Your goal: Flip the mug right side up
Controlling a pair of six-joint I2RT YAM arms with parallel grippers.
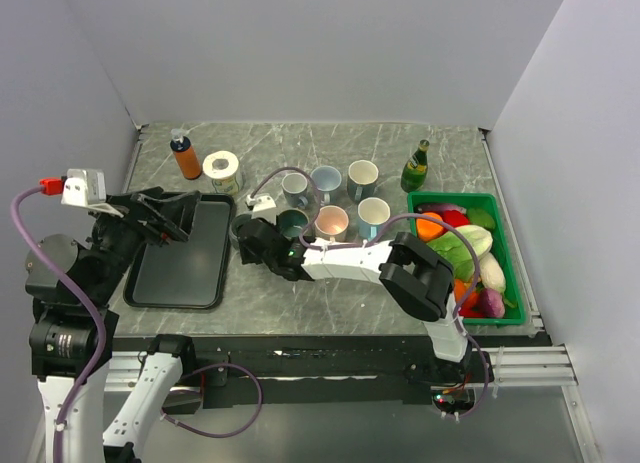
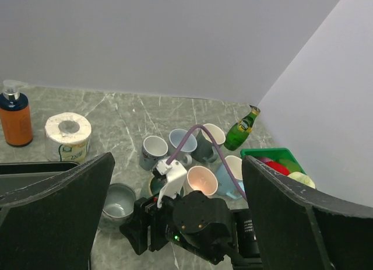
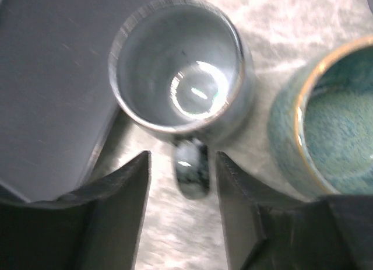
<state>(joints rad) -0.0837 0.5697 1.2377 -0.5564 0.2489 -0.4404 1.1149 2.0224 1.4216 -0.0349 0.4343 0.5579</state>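
The right pincer [image 3: 183, 165] stands open, its two fingers parted on either side of the handle [image 3: 191, 172] and closed on nothing. Whether a finger brushes the handle cannot be told through the blur. Just beyond the fingertips the grey mug [image 3: 180, 72] sits on the desk [image 3: 280, 25] with its mouth facing up, the glazed bottom shining inside and the handle pointing back toward the wrist. It stands just beside the edge of the black tray [image 3: 52, 77] on one side and near a teal mug [image 3: 326, 124] on the other, apart from both. Farther off, the left pincer [image 1: 170, 218] hangs wide open over the tray, holding nothing. Judged from this, the turning itself looks done: the mug is right side up and seems to rest on its own base. What appears left is only for the right arm to draw clear without catching the handle and tipping the mug.
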